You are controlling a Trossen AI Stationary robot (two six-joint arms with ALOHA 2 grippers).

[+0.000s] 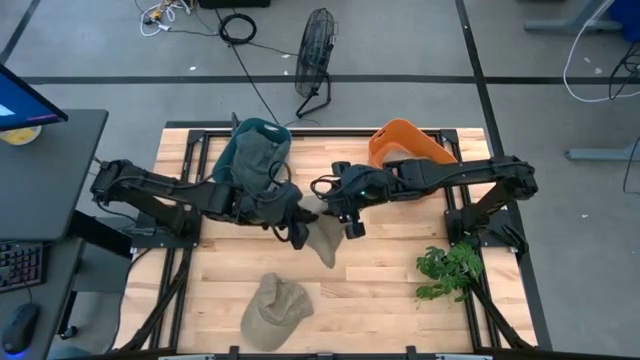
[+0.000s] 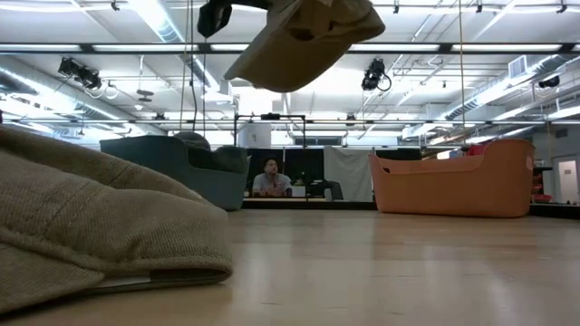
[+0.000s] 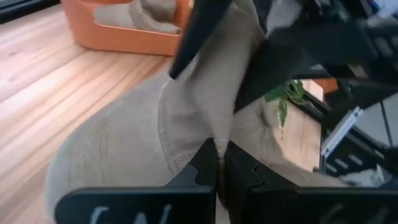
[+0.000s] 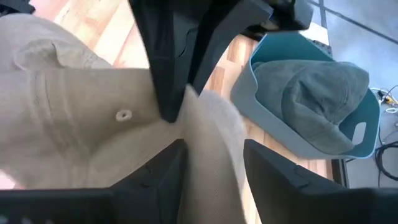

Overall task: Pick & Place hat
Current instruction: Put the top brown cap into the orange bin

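While both arms meet at the centre of the high view, a beige cap (image 1: 324, 240) hangs between them above the wooden table (image 1: 380, 290). The left gripper (image 1: 297, 232) pinches its left edge and the right gripper (image 1: 345, 222) sits at its upper right. A second beige cap (image 1: 275, 310) lies at lower centre, a teal bin (image 1: 252, 152) with a grey-green hat sits at upper left, an orange bin (image 1: 405, 143) at upper right, and a green plant sprig (image 1: 450, 268) at lower right.

Across the low view, the held cap floats at top centre and the second cap fills the lower left.

Through the left wrist view, the fingers (image 3: 208, 165) are clenched on a fold of the cap.

Through the right wrist view, the spread fingers (image 4: 267, 165) straddle a fold of the cap without pressing it.
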